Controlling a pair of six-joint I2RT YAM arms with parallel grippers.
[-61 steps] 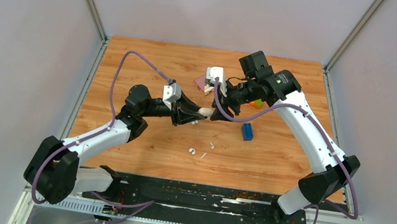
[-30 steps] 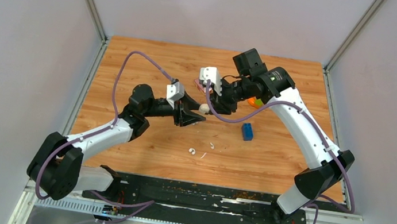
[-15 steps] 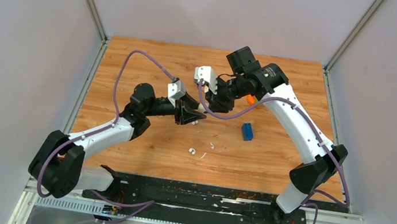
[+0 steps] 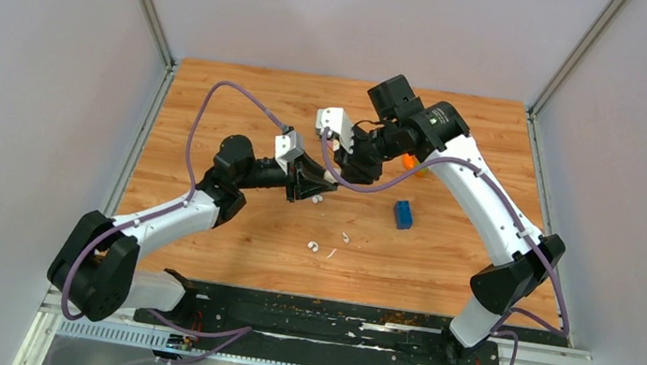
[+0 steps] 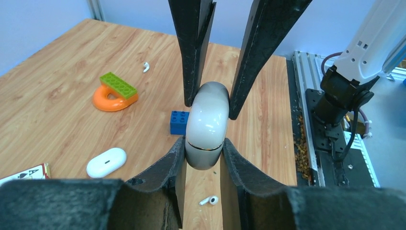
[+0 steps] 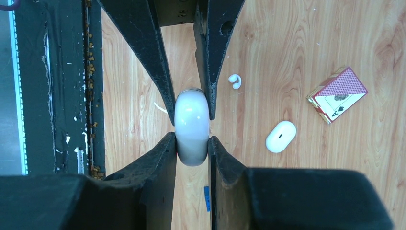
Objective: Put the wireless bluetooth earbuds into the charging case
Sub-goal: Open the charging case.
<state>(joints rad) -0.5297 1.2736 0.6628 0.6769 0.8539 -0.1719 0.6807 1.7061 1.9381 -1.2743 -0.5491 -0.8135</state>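
The charging case [image 5: 207,125] is closed and held in the air between both grippers; it also shows in the right wrist view [image 6: 192,127] and barely in the top view [image 4: 329,180]. My left gripper [image 5: 203,146] is shut on one end of it. My right gripper [image 6: 192,141] is shut on the other end, and its fingers [image 5: 194,57] come in from the opposite side. One earbud [image 5: 209,200] lies on the table under the case and also shows in the right wrist view [image 6: 234,81]. Two more small white buds [image 4: 312,246] [image 4: 345,237] lie nearer the front.
A white oval pebble [image 6: 281,136] and a deck of playing cards [image 6: 337,93] lie behind the grippers. An orange ring with a green brick [image 5: 115,91] and a blue brick [image 4: 403,215] lie to the right. A thin white sliver [image 6: 160,108] lies on the wood.
My right gripper has swung left and closed on the case that the left gripper was holding. The left gripper has shifted slightly back and right.
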